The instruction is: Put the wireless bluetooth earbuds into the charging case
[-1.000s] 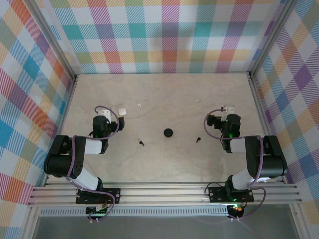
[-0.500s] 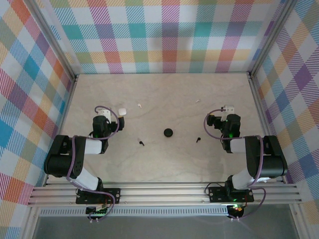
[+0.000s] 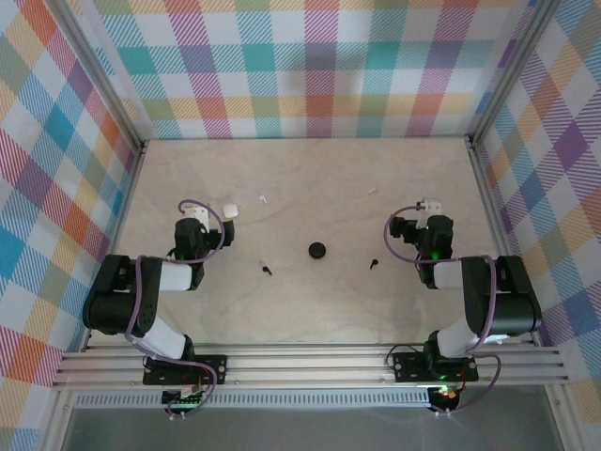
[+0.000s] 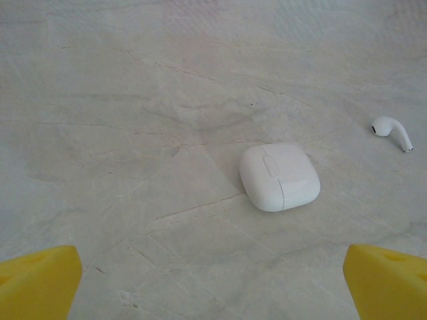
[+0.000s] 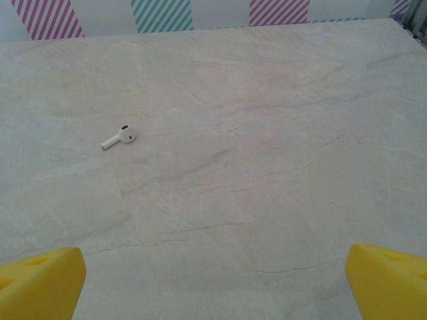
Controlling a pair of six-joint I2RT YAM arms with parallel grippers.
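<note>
Left wrist view: white case [image 4: 279, 177] sits lid closed on the worktop [image 4: 133, 100], with a white earbud [image 4: 391, 131] loose near it. Right wrist sees the other white earbud [image 5: 120, 136], loose too. Overhead, the black earbuds [image 3: 267, 270] flank the black case [image 3: 317, 250], apart from it. I've got left pincer [image 4: 213, 287] and right pincer [image 5: 213, 287] spread wide, holding nothing. My read: nothing seated, all four left.

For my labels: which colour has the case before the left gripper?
The case is white; clearest in the left wrist view.
</note>
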